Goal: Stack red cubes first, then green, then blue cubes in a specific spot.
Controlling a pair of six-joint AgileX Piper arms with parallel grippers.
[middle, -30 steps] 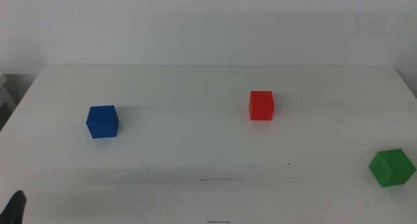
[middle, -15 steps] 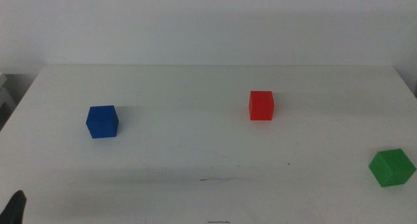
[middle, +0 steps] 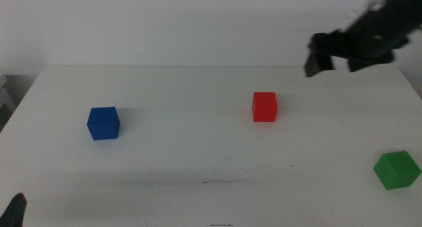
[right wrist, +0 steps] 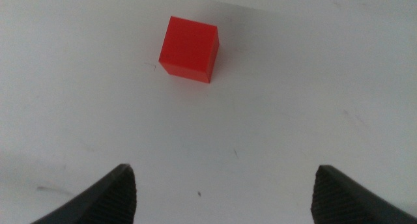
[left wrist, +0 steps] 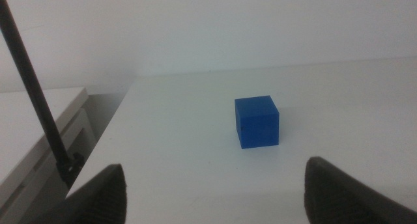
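Observation:
The red cube (middle: 264, 107) sits right of the table's middle. The blue cube (middle: 103, 123) sits at the left and the green cube (middle: 397, 169) near the right edge. A short thin dark line (middle: 221, 182) marks the white top toward the front. My right gripper (middle: 339, 61) hangs open in the air in front of and to the right of the red cube, which shows ahead of its open jaws in the right wrist view (right wrist: 188, 49). My left gripper (middle: 16, 210) waits at the front left corner, open, with the blue cube (left wrist: 257, 122) ahead of it.
The white table (middle: 198, 148) ends at a white wall behind. A thin black rod (left wrist: 32, 87) and a low white cabinet (left wrist: 39, 126) stand beyond the table's left edge. A second short dark mark (middle: 221, 224) lies at the front edge.
My right arm has come into the middle view from the upper right and now hangs above the table's right side. The three cubes and the left gripper have not moved.

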